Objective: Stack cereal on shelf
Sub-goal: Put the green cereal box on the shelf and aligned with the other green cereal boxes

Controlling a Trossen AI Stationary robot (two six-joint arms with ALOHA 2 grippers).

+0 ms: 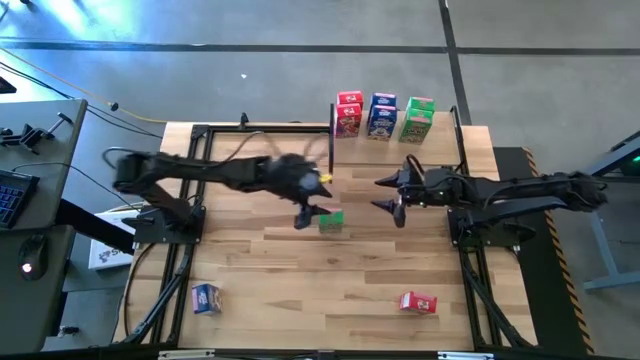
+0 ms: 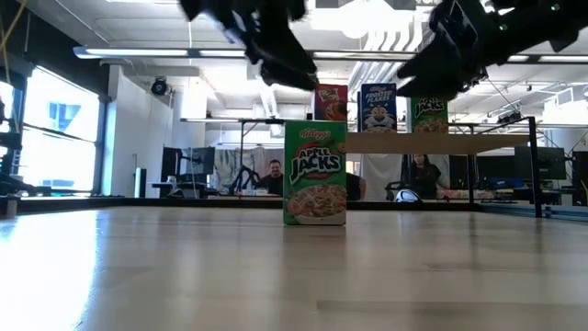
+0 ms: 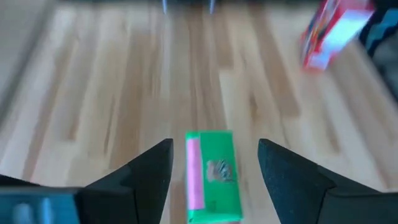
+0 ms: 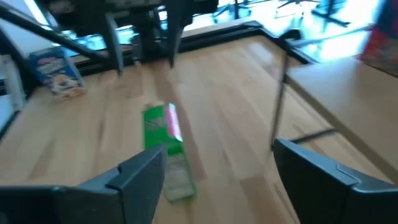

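Observation:
A green cereal box (image 2: 315,173) stands upright on its bottom end at the middle of the table (image 1: 331,221). My left gripper (image 1: 310,212) hangs open just above it. In the left wrist view its fingers stand on either side of the box's top (image 3: 213,174) without touching. My right gripper (image 1: 388,195) is open in the air to the right of the box (image 4: 163,134), with nothing between its fingers. The shelf (image 2: 459,143) at the far edge carries two red boxes (image 1: 348,114), two blue boxes (image 1: 382,115) and two green boxes (image 1: 417,118), all upright.
A blue box (image 1: 206,297) lies near the table's front left, and a red box (image 1: 418,302) lies near the front right. The shelf's thin black posts (image 1: 332,140) stand just beyond the grippers. People sit at desks in the room behind the table.

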